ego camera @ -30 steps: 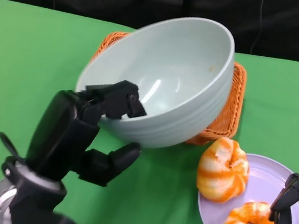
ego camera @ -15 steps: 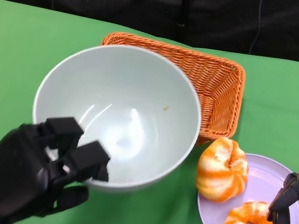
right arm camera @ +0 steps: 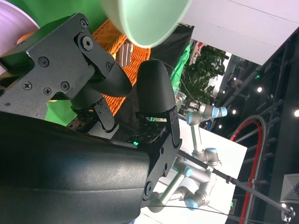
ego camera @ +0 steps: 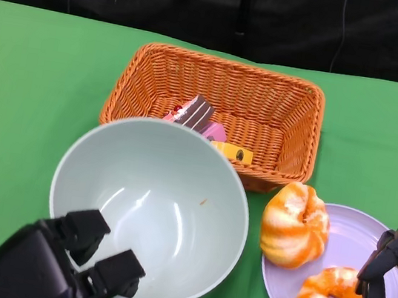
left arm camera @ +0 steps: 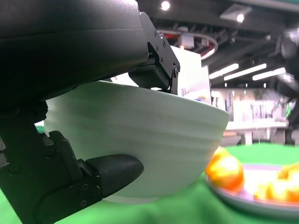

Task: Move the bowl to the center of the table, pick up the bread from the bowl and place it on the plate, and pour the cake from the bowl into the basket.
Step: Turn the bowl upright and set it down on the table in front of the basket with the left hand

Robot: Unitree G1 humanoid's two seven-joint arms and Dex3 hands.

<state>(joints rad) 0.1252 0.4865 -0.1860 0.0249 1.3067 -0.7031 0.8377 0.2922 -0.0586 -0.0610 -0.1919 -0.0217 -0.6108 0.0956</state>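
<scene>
Table (ego camera: 37,80): green cloth.
Bowl (ego camera: 149,209): one, empty, gripped by left hand (ego camera: 53,270).
Bread (ego camera: 295,225): two, on plate (ego camera: 365,241).
Basket (ego camera: 215,114): one, cake (ego camera: 206,124) inside.
Right hand (ego camera: 388,290): empty, fingers apart.

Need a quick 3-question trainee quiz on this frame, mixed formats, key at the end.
1. True or false: the bowl has food in it.
2. Where do the cake pieces lie? A) plate B) basket C) bowl
3. Fill in: the left hand grips the bowl by its ____.

Key
1. False; it is empty.
2. B, the basket. The plate carries two breads, with the right hand empty beside them.
3. Rim, with fingers on both sides of the wall.
</scene>
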